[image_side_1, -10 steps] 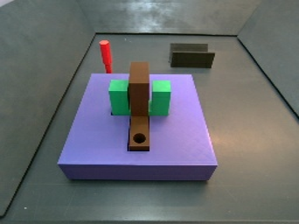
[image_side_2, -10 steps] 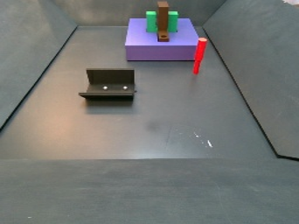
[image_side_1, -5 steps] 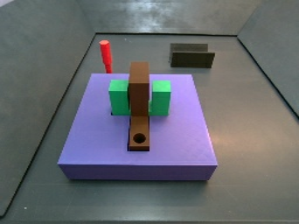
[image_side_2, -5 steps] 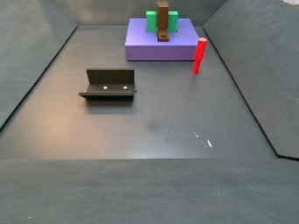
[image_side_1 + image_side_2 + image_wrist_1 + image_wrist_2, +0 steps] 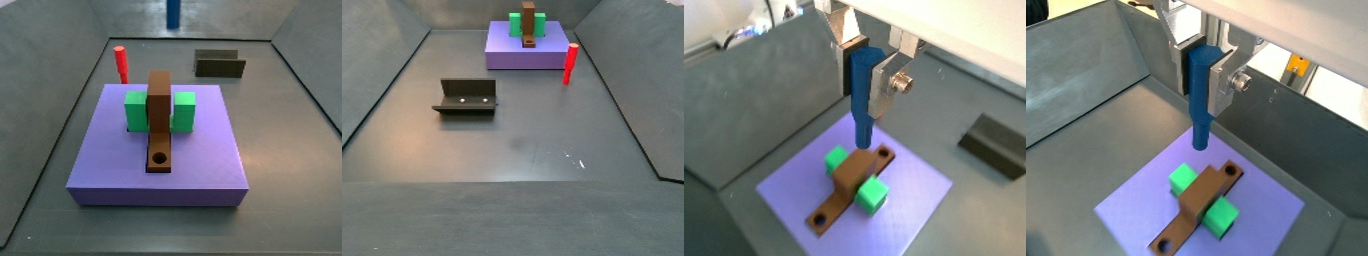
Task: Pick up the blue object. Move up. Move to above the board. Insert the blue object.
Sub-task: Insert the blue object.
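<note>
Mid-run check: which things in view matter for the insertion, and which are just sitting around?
Job:
- blue object, clamped in the gripper, hanging above the slab
- board, hole near one end

Lying about:
- red peg
- green block
- lavender slab
- fixture

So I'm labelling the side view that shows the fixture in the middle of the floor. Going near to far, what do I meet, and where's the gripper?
Fixture → red peg → lavender slab carrying the board. The gripper is out of that view; in a wrist view its fingers hold the blue object above the slab.
</note>
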You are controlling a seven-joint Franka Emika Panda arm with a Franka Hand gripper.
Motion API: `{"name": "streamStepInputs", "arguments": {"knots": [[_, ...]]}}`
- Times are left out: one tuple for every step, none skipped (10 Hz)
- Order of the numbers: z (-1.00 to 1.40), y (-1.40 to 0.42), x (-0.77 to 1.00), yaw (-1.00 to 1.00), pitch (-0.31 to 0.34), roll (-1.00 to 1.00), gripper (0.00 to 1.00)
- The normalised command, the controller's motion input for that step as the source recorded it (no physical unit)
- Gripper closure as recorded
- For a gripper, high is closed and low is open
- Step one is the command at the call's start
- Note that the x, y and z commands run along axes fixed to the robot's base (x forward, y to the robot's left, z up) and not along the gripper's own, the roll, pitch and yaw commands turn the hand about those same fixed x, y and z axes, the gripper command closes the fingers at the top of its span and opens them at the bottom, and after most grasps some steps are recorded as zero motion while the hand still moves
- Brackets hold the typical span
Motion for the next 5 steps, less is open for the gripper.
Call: {"name": "streamStepInputs", "arguments": {"knots": [[-0.50,-0.70,0.09,0.03,-0.146,-0.02,1.00],[-0.51,-0.72,0.00,0.00,-0.177,0.00,1.00],[-0.55,-0.65,-0.03,0.00,-0.193,-0.01,1.00],[-0.55,-0.55,-0.04,-0.04,-0.203,-0.10,1.00],[-0.66,-0.40,-0.01,0.00,-0.197,-0.06,1.00]]}}
